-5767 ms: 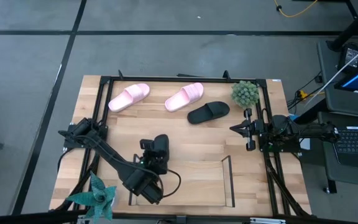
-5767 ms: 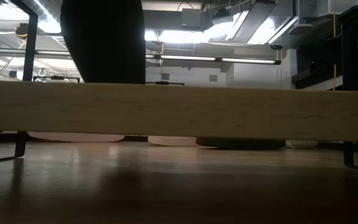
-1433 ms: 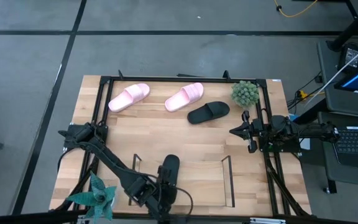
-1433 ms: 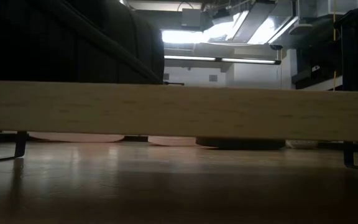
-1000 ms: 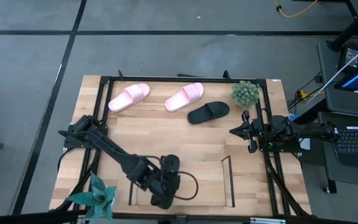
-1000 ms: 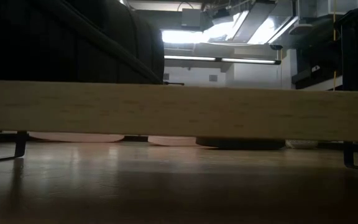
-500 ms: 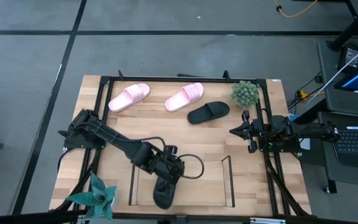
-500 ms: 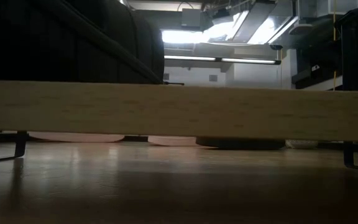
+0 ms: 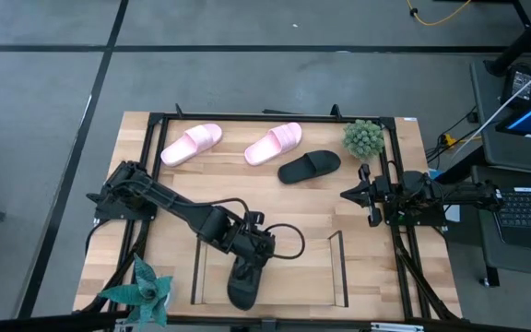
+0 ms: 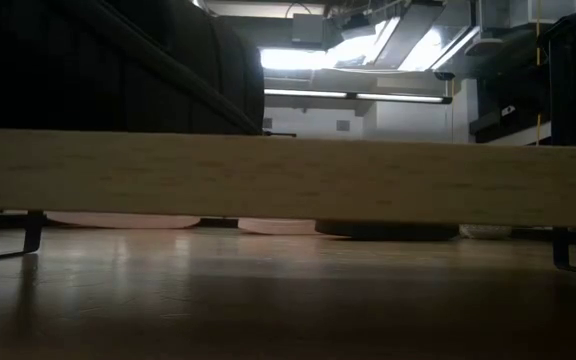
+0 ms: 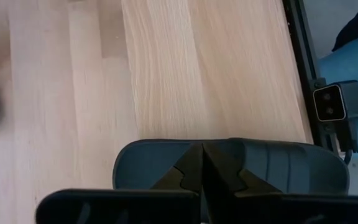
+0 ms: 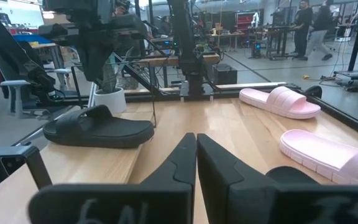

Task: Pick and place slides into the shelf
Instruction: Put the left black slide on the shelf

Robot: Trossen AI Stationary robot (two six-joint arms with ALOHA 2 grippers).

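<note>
High view gives you the desk [image 9: 275, 207]; shelf [image 9: 339, 267] at six o'clock holds one black slide [image 9: 242, 281], left tool [image 9: 252, 251] shut empty above it. Black slide [image 9: 309, 167] and pink slides [image 9: 192, 144] lie at twelve. Right tool [image 9: 358, 195], fingers together, waits at three.

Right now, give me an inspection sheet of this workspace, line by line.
Surface: light wooden table, framed by black rails.
Job's things: one black slide lies inside the shelf; the second black slide and two pink slides lie along the far side, apart from each other.
Clutter: round green plant at the far right corner, spiky teal plant at the near left.
Grippers: left gripper over the shelved slide, fingers together in its wrist view; right gripper waits at the right edge, shut.
Cables: black cable looping off the left arm.
Surroundings: grey floor, people far off in the right wrist view.
</note>
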